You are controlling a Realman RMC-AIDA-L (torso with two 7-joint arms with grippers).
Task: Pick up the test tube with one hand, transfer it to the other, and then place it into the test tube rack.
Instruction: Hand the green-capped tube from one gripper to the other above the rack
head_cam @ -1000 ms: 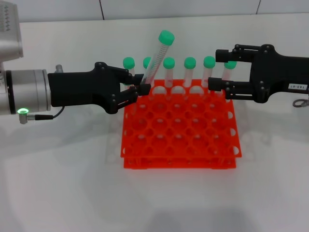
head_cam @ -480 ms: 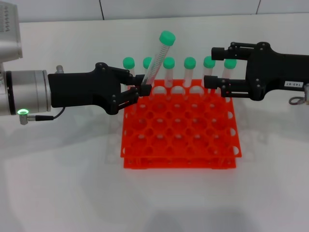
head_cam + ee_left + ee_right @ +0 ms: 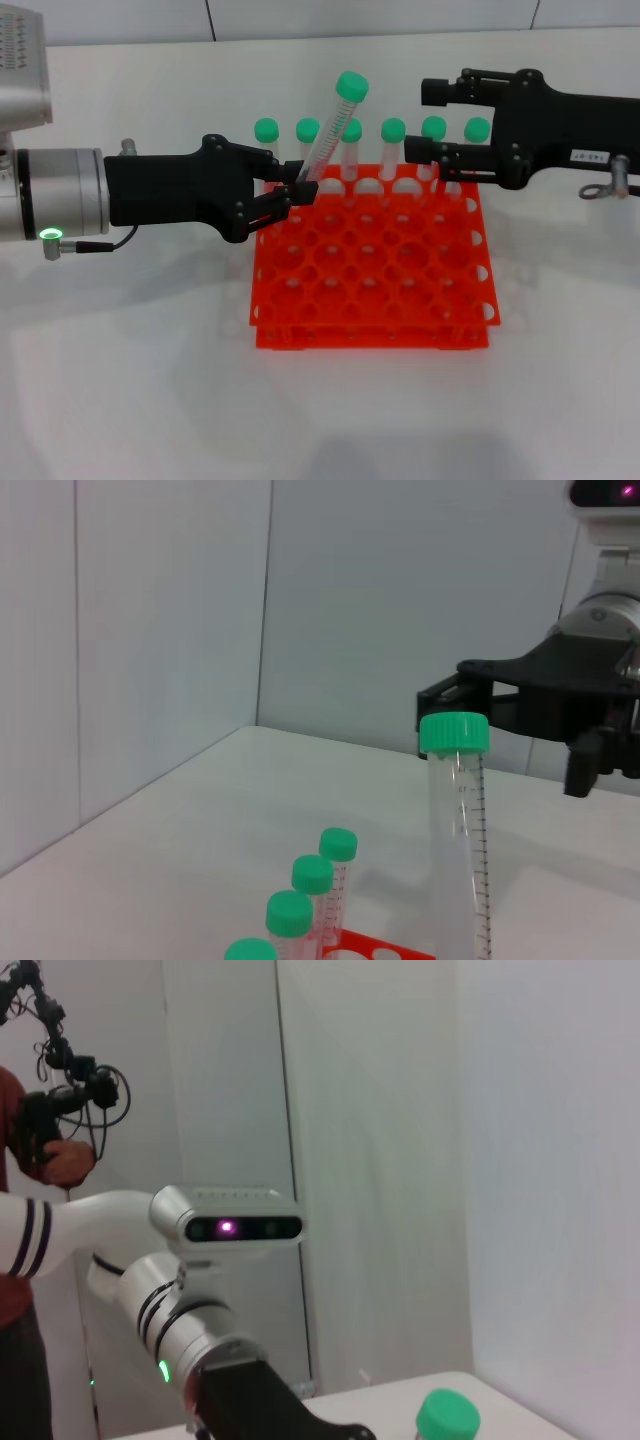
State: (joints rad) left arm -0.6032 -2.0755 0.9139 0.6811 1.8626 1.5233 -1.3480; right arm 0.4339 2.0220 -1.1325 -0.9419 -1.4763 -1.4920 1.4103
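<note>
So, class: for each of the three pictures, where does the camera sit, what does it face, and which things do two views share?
Head view: looks forward and down on the test tube rack; both tools visible, left tool gripping the tilted test tube.
Left wrist view: faces along the table past the same test tube toward the right tool.
Right wrist view: faces the robot's left arm; shares the tube's green cap.

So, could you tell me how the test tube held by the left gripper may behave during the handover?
Gripped low by the left gripper, the test tube leans, so it may pivot. It looks empty, probably light. Smooth walls may slip as the right gripper takes it.
</note>
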